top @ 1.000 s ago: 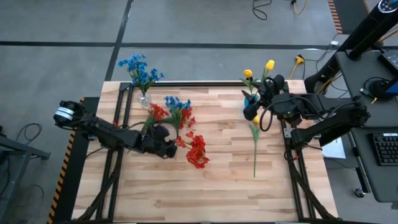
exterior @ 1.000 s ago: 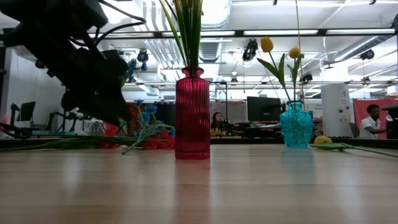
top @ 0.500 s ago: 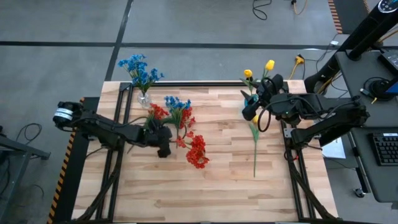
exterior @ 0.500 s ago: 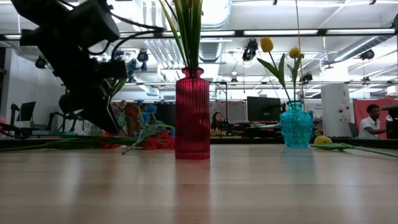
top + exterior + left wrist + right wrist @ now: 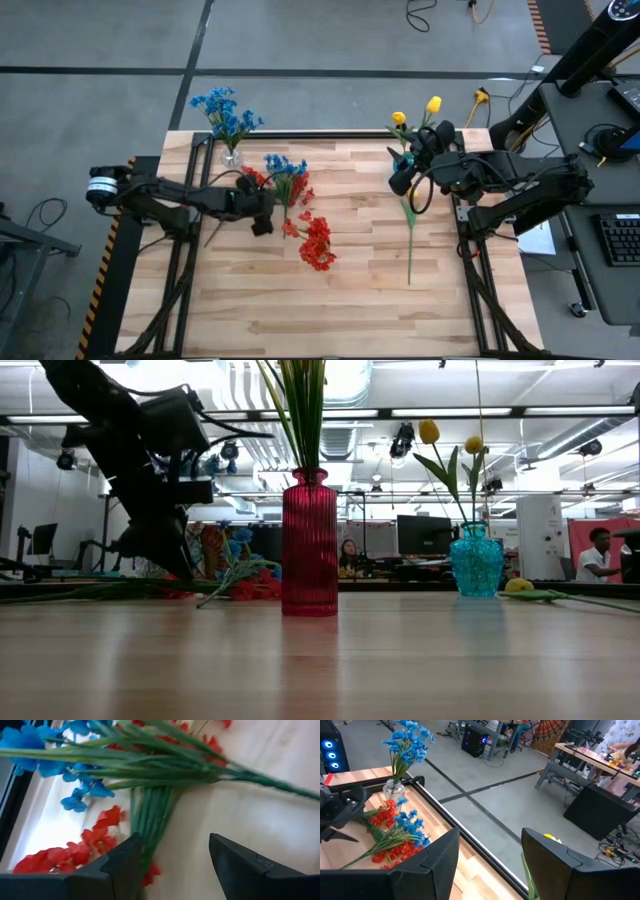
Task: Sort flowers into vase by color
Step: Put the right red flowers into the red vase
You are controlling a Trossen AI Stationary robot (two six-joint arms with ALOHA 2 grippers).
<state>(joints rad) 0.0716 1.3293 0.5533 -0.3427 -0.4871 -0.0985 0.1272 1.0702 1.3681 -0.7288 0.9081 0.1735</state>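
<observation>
Moved back toward the far-left vase, left gripper (image 5: pixel 262 212) hangs w/ fingers apart, empty, over red and blue flowers (image 5: pixel 290 185) heaped on the counter (image 5: pixel 360 290). Right gripper (image 5: pixel 398 180), also parted, holds nothing beside yellow flowers (image 5: pixel 432 104) in their vase; one yellow stem (image 5: pixel 410 245) lies nearby.

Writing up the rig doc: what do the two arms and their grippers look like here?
Both arms are dark, near-black jointed links with black cables looped along them. The left arm has a silver-grey round cap at its base joint; the right arm is bulkier, with a cable loop hanging by its wrist. The left gripper and right gripper each have two flat, matte dark fingers with angular, bevelled edges. No markings are legible.
</observation>
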